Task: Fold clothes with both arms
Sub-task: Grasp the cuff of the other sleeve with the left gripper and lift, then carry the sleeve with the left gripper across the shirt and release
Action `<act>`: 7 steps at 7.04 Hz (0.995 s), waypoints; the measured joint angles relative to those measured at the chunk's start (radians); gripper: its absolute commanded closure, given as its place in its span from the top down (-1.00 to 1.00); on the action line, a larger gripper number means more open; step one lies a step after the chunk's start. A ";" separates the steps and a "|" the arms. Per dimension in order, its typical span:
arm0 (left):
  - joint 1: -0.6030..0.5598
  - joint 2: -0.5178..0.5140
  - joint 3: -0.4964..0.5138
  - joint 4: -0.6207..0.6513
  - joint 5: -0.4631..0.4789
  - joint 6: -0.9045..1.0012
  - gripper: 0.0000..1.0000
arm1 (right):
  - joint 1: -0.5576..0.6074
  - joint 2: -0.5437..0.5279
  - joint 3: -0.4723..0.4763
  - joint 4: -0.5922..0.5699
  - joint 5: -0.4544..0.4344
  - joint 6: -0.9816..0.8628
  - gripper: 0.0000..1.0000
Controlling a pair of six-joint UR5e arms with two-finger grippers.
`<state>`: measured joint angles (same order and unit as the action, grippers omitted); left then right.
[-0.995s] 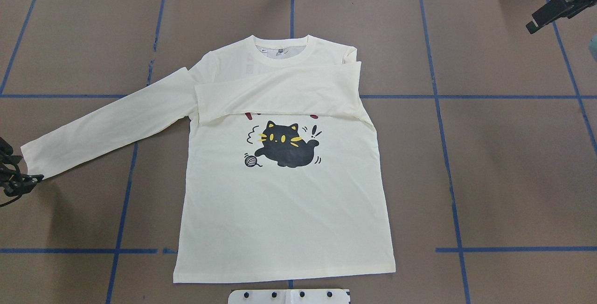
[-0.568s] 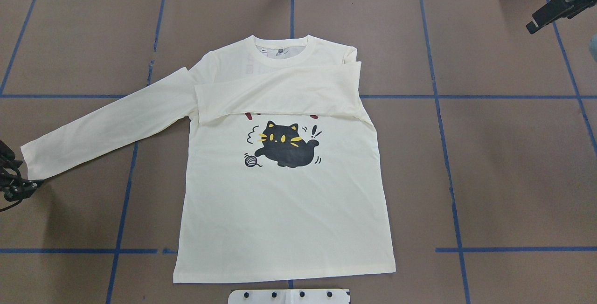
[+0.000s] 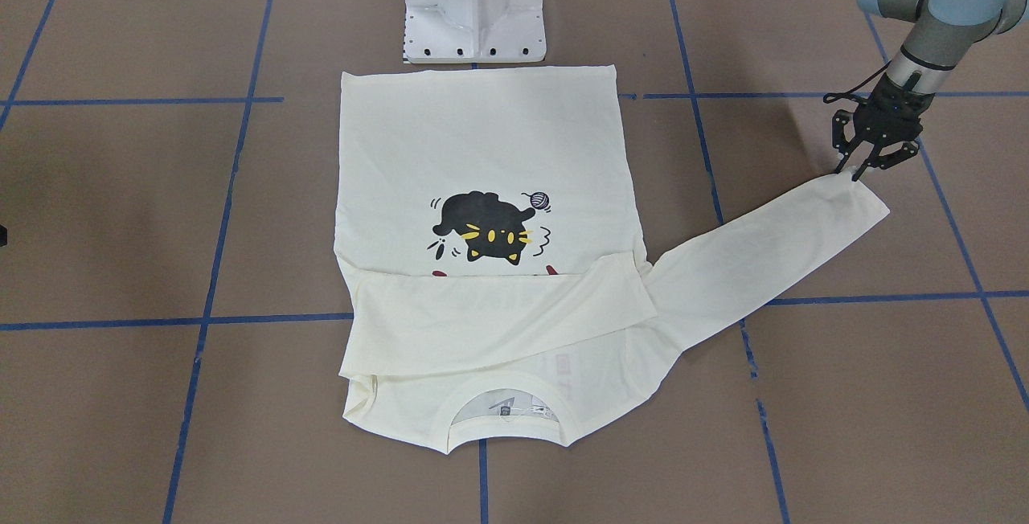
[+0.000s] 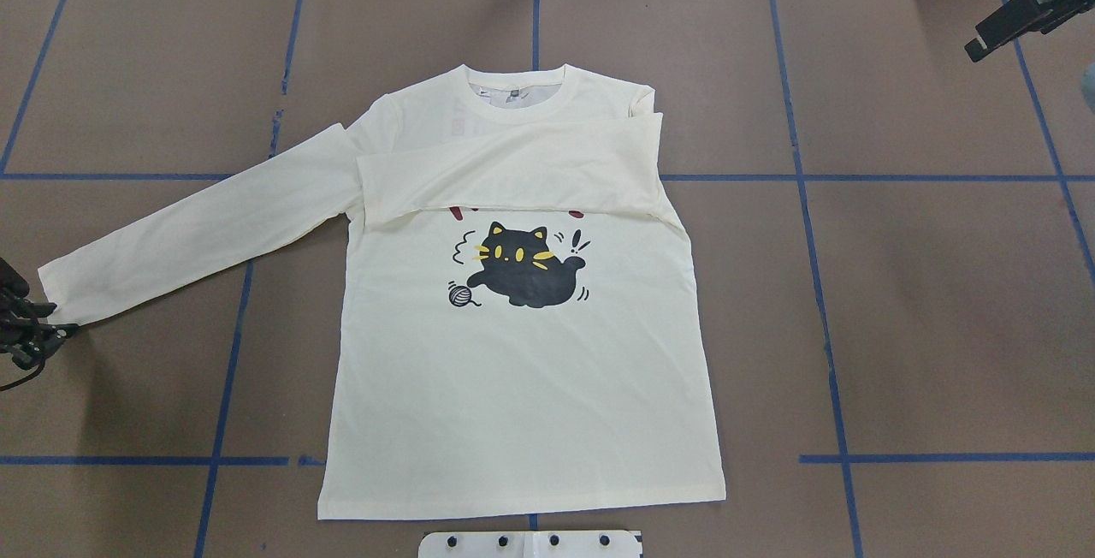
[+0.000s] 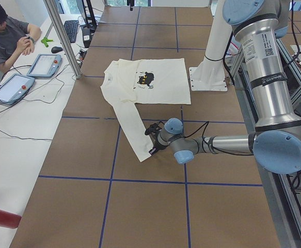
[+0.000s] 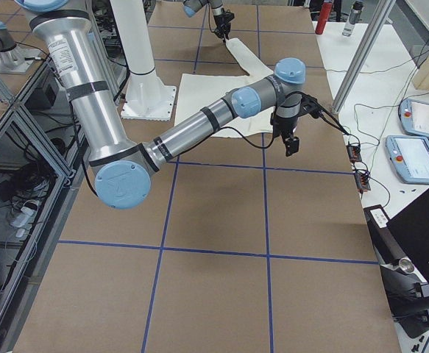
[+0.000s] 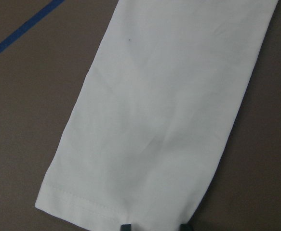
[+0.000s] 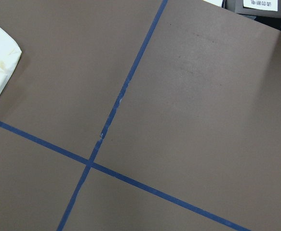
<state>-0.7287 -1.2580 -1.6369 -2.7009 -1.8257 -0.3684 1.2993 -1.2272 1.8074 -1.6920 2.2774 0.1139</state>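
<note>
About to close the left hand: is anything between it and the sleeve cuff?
Nothing. The front-facing view shows the left hand right at the corner of the cuff; the left wrist view shows only cuff fabric at its fingertips.

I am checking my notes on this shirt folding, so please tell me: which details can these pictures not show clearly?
Red lettering: the folded sleeve covers it in overhead and front-facing views; only tips show.
Left gripper: the wrist view's bottom edge cuts it to two fingertips; contact with the cuff is unclear.
Right gripper: small in the exterior right view; open or shut is unclear.
</note>
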 measured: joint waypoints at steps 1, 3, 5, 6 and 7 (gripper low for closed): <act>-0.003 0.003 -0.003 -0.010 -0.002 -0.001 -1.00 | 0.000 -0.001 -0.001 0.000 0.000 0.000 1.00; -0.029 -0.003 -0.048 -0.015 -0.007 -0.006 -1.00 | 0.003 -0.028 -0.002 0.000 0.002 -0.008 1.00; -0.123 -0.103 -0.089 0.006 -0.016 -0.028 -1.00 | 0.022 -0.080 -0.001 0.000 0.003 -0.025 1.00; -0.157 -0.183 -0.093 0.052 -0.019 -0.063 -1.00 | 0.038 -0.110 -0.001 0.001 0.002 -0.058 1.00; -0.176 -0.294 -0.095 0.144 -0.022 -0.115 -1.00 | 0.060 -0.145 -0.001 0.000 0.003 -0.103 1.00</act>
<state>-0.9043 -1.5517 -1.7320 -2.5569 -1.8473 -0.4833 1.3598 -1.3726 1.8065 -1.6915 2.2800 0.0108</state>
